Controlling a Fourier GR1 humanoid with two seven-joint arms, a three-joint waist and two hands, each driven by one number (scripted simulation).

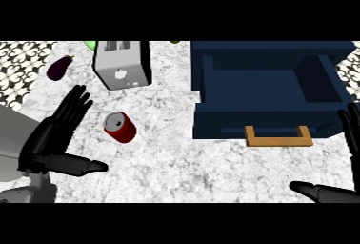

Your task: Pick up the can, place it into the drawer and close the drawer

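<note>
Nearest the lower edge: left hand (53,143) and right hand (336,190), both with fingers straight and spread, holding nothing. Beyond the left hand, on white marbled counter (175,162): red can (120,127), silver-topped, standing upright. Farther: navy drawer (264,109), open, wooden handle (278,137); toaster (122,64); eggplant (60,67).

**Worktop and surroundings**

White-grey marbled worktop (211,167) fills most of the view. Black-and-white patterned tile strip (25,66) along the far left edge, and again at the far right (349,71). Silver toaster (121,64) stands at the back, a purple eggplant (60,67) just left of it. Green object (90,45) partly hidden behind the toaster. Light even, shadows faint.
</note>
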